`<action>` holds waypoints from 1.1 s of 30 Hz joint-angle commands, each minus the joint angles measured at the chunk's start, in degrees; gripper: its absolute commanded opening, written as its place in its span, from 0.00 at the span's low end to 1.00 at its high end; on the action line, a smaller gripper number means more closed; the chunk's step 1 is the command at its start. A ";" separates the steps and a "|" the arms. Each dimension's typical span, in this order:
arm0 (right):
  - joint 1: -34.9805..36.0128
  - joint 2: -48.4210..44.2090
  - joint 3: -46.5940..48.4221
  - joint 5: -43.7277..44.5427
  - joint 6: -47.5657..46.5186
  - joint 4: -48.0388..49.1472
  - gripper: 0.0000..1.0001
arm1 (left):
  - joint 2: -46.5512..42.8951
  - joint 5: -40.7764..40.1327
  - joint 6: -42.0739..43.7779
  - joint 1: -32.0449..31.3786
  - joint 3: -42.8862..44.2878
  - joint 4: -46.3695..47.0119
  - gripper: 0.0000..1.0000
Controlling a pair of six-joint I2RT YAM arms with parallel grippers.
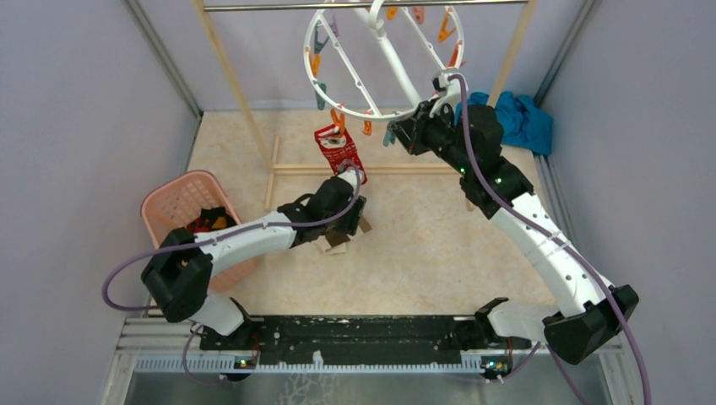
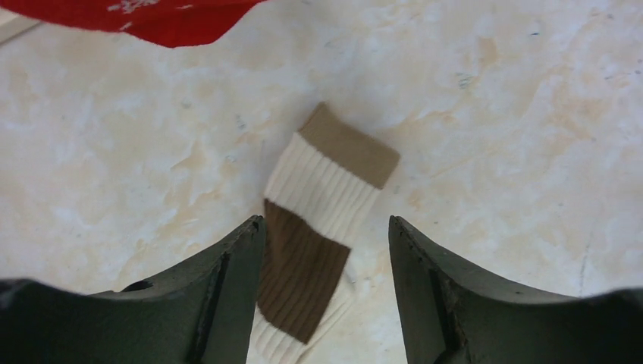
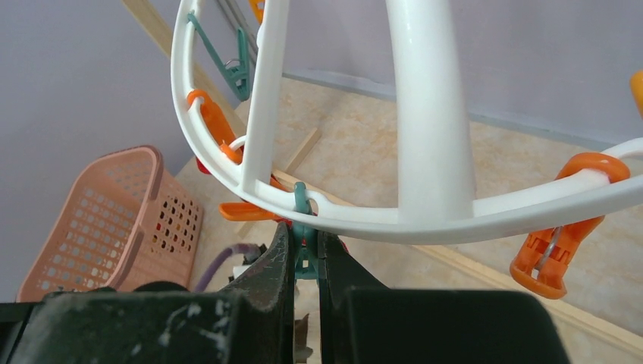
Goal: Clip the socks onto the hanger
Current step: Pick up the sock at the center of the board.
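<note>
left end effector (image 2: 326,250) jaws apart | striped brown-and-cream sock (image 2: 322,243) lying between them on desk (image 2: 493,114) | red sock (image 2: 152,19) top edge

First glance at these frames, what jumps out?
The white hanger up top, a red sock already hanging from its lower rim, the right gripper pinching a teal clip there. Below, the left gripper hangs open over a brown-and-cream striped sock on the table.
</note>
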 commanded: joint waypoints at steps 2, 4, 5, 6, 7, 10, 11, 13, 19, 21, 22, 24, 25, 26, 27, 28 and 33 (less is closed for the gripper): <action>-0.45 -1.64 -0.66 -0.40 -0.72 -3.06 0.00 | 7.40 -8.65 0.22 -6.54 6.00 -2.42 0.66; -0.53 -1.89 -0.63 -0.40 -0.78 -3.31 0.00 | 11.35 -10.91 -0.15 -8.39 8.33 -3.91 0.66; -0.62 -2.01 -0.63 -0.34 -0.83 -3.46 0.00 | 12.86 -11.19 -0.52 -9.15 8.97 -4.18 0.66; -0.72 -2.15 -0.64 -0.32 -0.92 -3.73 0.00 | 13.89 -10.64 -0.76 -9.31 9.27 -4.13 0.66; -0.86 -2.26 -0.60 -0.19 -1.07 -3.94 0.00 | 14.73 -10.15 -1.21 -9.31 9.33 -4.01 0.65; -1.39 -2.75 -0.74 -0.14 -1.39 -4.38 0.00 | 15.21 -9.74 -2.01 -9.33 8.15 -3.12 0.65; -1.45 -2.80 -0.73 -0.14 -1.46 -4.52 0.00 | 15.18 -9.73 -2.07 -9.37 7.59 -2.83 0.65; -1.59 -2.92 -0.96 -0.26 -1.48 -4.51 0.00 | 15.41 -9.76 -2.07 -9.29 6.57 -2.40 0.65; -1.63 -2.92 -1.61 -1.01 -0.87 -3.79 0.00 | 17.78 -10.39 -1.35 -9.29 4.12 0.57 0.66; -1.63 -2.85 -1.73 -1.02 -0.77 -3.67 0.00 | 18.26 -9.43 -0.10 -9.28 3.61 2.64 0.66; -1.63 -2.83 -1.78 -1.02 -0.82 -3.70 0.00 | 18.46 -8.82 0.66 -9.29 3.55 3.56 0.66; -1.63 -2.76 -1.80 -0.98 -0.92 -3.74 0.00 | 18.79 -7.79 1.64 -9.29 3.65 4.68 0.66; -1.63 -2.70 -1.79 -0.94 -1.00 -3.81 0.00 | 19.03 -7.55 2.22 -9.29 3.89 4.82 0.66; -1.65 -2.67 -1.76 -0.86 -1.00 -3.90 0.00 | 19.26 -7.18 2.73 -9.29 4.16 4.87 0.64; -1.63 -2.73 -1.72 -0.85 -1.08 -3.94 0.00 | 19.56 -6.97 3.17 -9.29 4.42 4.88 0.61; -1.63 -2.71 -1.73 -0.84 -1.05 -3.94 0.00 | 20.09 -6.45 3.52 -9.18 4.64 4.80 0.58; -1.63 -2.98 -2.00 -0.69 -1.13 -3.93 0.00 | 22.95 -1.39 2.61 -7.78 6.41 2.29 0.28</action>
